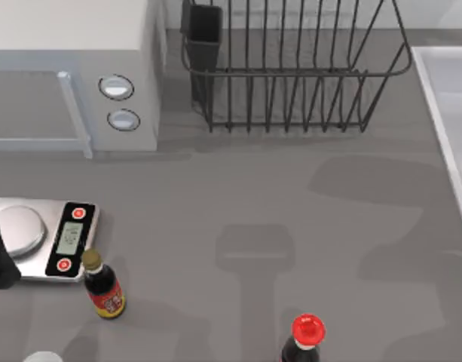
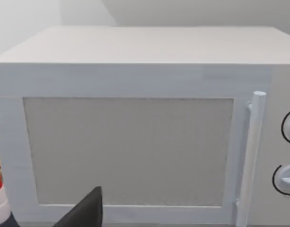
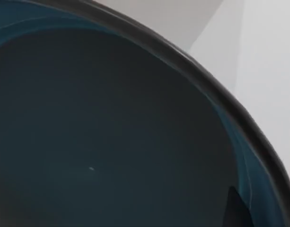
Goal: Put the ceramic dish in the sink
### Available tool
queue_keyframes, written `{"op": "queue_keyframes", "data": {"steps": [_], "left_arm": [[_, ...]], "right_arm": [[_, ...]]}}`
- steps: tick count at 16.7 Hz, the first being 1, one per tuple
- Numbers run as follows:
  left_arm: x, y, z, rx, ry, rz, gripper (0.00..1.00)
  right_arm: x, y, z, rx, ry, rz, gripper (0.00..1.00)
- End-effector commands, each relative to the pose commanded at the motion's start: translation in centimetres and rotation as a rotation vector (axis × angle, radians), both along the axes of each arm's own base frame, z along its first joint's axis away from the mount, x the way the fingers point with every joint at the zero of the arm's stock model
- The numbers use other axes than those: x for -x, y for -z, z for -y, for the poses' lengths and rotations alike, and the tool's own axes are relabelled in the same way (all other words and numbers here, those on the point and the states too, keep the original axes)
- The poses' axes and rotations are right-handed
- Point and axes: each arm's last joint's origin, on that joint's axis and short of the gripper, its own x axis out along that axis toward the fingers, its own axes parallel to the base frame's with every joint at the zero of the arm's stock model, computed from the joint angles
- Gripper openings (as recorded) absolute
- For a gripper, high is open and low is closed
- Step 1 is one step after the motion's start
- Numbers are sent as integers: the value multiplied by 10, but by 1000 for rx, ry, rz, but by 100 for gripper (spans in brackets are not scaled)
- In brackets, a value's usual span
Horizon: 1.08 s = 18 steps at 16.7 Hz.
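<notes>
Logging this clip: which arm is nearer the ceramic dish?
Right. Its wrist camera sits right up against the ceramic dish. The left arm is by the scale, facing the microwave.

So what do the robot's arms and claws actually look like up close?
Little of them shows. At the table's left edge, over the kitchen scale, a matte black piece of the left arm stands. The left wrist view shows a dark grey pointed finger; the right wrist view a black fingertip. No cables or markings visible.

Microwave: white boxy microwave oven (image 1: 72, 72) at ten o'clock.
Rack: dark wire dish rack (image 1: 295, 68) at twelve o'clock.
Sink: pale grey-white rectangular basin (image 1: 449, 105) at two o'clock.
Scale: silver kitchen scale (image 1: 46, 237) at eight o'clock.
Bottles: brown-capped dark sauce bottle (image 1: 104, 286) just beside the scale; red-capped dark bottle (image 1: 306, 339) at six o'clock.
</notes>
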Motion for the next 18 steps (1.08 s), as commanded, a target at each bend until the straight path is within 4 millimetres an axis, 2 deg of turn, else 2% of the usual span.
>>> {"op": "queue_keyframes", "data": {"steps": [2,4,8,13,15,18], "left_arm": [[0,0,0,0,0,0,100],[0,0,0,0,0,0,100],[0,0,0,0,0,0,100],[0,0,0,0,0,0,100],[0,0,0,0,0,0,100],[0,0,0,0,0,0,100]], "right_arm": [[-2,7,2,-2,1,-3,0],[-7,24,5,-5,-2,-8,0],[-14,74,10,0,-6,-3,0],[-5,130,5,11,-1,13,0],[0,144,2,6,1,6,0],[2,150,0,2,2,2,0]]}}
